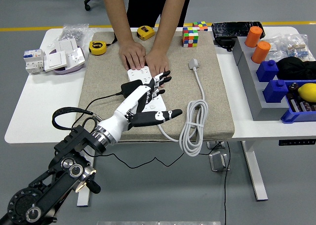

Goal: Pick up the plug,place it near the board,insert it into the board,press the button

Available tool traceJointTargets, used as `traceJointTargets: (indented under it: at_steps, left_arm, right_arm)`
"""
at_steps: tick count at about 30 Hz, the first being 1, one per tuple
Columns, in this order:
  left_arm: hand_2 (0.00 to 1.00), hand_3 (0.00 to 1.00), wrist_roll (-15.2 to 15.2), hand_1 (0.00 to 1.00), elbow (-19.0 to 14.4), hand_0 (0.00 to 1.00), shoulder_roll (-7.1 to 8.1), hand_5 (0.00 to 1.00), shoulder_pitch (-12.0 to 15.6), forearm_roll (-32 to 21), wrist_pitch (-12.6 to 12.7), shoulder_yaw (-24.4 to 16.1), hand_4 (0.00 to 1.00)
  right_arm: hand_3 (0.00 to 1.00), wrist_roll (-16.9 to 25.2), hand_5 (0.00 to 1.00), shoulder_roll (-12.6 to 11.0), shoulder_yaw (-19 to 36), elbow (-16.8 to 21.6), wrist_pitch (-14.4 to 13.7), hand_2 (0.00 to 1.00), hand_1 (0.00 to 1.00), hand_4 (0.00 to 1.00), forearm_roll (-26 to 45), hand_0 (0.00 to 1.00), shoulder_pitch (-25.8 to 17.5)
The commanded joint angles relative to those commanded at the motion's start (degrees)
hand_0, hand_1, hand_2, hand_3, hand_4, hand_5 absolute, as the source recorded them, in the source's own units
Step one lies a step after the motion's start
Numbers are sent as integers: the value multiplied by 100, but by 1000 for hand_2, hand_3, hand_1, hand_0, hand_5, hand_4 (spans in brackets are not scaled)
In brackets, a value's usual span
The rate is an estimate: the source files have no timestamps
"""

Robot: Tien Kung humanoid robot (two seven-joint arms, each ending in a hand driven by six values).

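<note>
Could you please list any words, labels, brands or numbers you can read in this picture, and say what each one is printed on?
None can be read.
Yellow tape measures: face markings too small.
Breaker units at the table's far left: print blurred.
Power strip: no legible marking.
Clear bags at far right: print too small.

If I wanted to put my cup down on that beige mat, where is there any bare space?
The mat is bare at its left, between the yellow tape measure and the black cord, and at its right, beyond the coiled white cable. The middle is crowded: power strip, the person's hands and the robot's left hand.
</note>
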Motion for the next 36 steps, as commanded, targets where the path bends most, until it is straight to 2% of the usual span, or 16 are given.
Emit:
traceJointTargets:
  at_steps: [2,3,5,6,11,12,14,17,19,20,25,29,33,36]
  left_arm:
    - [795,998,147,796,35,774,23,294,-40,-447,84,-31,935]
    - [795,998,266,796,58,774,45,294,-80,-487,135,-41,935]
    - [795,998,512,796,133,774,97,294,-177,-150,177,-36,935]
    - [362,997,670,236,198,241,142,179,-250,148,162,-28,614]
    - [362,997,1088,236,357,241,268,179,-482,1261,-135,61,614]
    - [201,892,1178,88,388,158,296,132,-541,1484,-249,126,529]
    - [201,892,1339,88,443,158,330,132,-631,1968,-473,233,529]
    - [201,892,1711,88,533,158,366,132,-747,2713,-1002,366,529]
    - [172,877,1945,54,595,139,394,96,-804,3234,-1356,459,512]
    - [172,877,2011,54,617,139,404,96,-821,3458,-1460,504,512]
    - [168,874,2120,48,663,140,392,98,-828,4566,-1544,568,507]
    - [168,874,2204,48,732,140,372,98,-812,4725,-1609,569,507]
    - [168,881,2393,44,858,138,366,98,-850,4766,-1816,571,503]
    - [170,907,2394,44,892,138,372,102,-880,4765,-1798,578,504]
  right_arm:
    - [859,5,920,4,-4,0,2,858,912,998,3,973,3]
    - [859,9,920,4,-10,0,2,858,912,998,8,973,9]
    - [859,14,920,2,-25,0,5,858,912,998,12,973,17]
    - [859,14,920,1,-39,0,8,858,912,998,14,972,22]
    - [859,-1,920,-8,-47,0,2,858,912,998,-5,972,30]
    - [859,-6,919,-13,-59,0,2,858,912,998,-4,972,27]
    - [859,-12,919,-25,-71,0,-3,858,912,998,-3,972,24]
    - [859,-19,919,-38,-95,0,-8,858,912,998,-3,972,23]
    - [859,-18,919,-44,-142,0,-6,858,913,998,16,972,23]
    - [859,-19,919,-46,-158,0,-6,858,913,998,23,972,20]
    - [859,-32,919,-35,-178,0,-4,858,912,998,11,972,-5]
    - [859,-25,919,-42,-186,0,-4,858,912,998,20,972,-14]
    - [859,-21,918,-51,-153,0,-1,858,912,998,23,971,-16]
    - [859,-37,917,-36,-132,0,7,858,912,998,13,971,-26]
